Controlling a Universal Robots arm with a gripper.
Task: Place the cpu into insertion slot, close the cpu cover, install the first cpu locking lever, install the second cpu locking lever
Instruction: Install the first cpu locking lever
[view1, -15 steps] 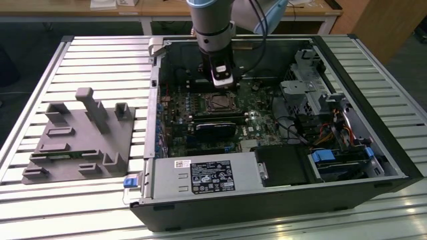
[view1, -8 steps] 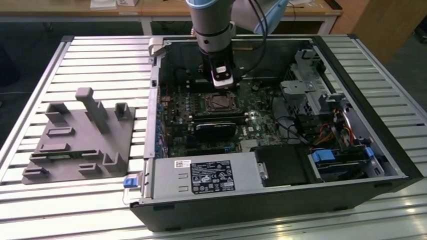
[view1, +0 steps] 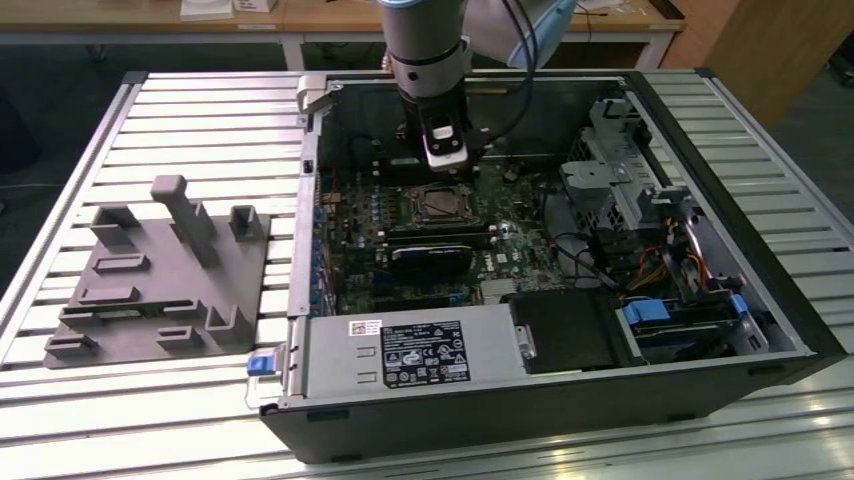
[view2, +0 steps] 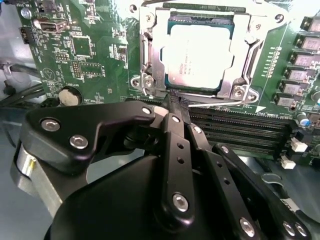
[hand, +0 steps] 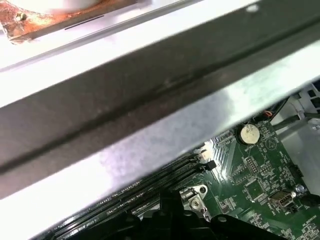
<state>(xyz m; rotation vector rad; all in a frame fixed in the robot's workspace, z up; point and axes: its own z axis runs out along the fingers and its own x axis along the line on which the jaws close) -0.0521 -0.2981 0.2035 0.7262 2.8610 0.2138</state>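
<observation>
Overhead, in the exterior view, the gripper (view1: 450, 176) hangs at the far edge of the insertion slot (view1: 438, 205); a slip there could likely scrape the green board (view1: 523, 240). In the second wrist view, the cpu (view2: 200, 55) lies under the cpu cover (view2: 154, 34), just beyond the fingers (view2: 175, 131), which are pressed together beside the thin locking lever (view2: 225, 105).

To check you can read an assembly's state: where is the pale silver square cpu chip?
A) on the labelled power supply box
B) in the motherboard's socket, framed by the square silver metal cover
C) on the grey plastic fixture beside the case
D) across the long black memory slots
B: in the second wrist view the pale silver cpu chip lies framed by the silver metal cover on the green motherboard.
</observation>
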